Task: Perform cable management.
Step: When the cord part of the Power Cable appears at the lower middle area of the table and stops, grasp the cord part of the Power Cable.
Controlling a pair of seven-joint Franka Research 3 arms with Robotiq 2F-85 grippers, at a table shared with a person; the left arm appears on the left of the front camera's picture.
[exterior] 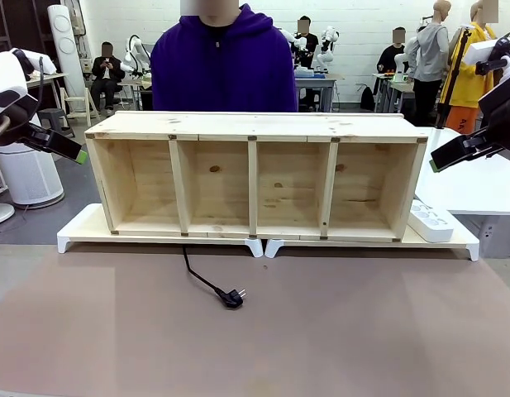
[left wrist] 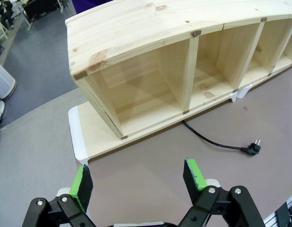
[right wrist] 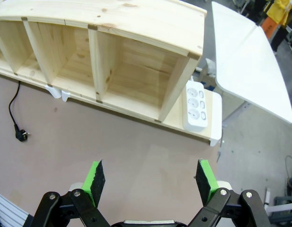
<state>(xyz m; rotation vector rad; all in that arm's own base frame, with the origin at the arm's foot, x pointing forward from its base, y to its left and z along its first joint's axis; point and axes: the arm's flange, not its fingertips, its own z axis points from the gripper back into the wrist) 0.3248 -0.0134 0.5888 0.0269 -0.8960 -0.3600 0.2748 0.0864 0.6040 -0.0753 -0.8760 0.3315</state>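
A thin black cable (exterior: 201, 279) comes out from under the wooden shelf and lies on the brown mat, ending in a round black plug (exterior: 232, 298). The left wrist view shows the cable (left wrist: 209, 140) and plug (left wrist: 252, 148) to the right of the shelf's end compartment; the right wrist view has them at far left (right wrist: 12, 106). My left gripper (exterior: 73, 153) hovers open at the shelf's left end, high above the mat (left wrist: 138, 182). My right gripper (exterior: 440, 161) hangs open at the shelf's right end (right wrist: 151, 179). Both hold nothing.
A long pine shelf (exterior: 255, 178) with several open compartments rests on white risers (exterior: 81, 236). A white power strip (exterior: 431, 221) lies on the riser at the shelf's right end. A person in a purple hoodie (exterior: 224, 66) stands behind. A white table (right wrist: 252, 56) is at right.
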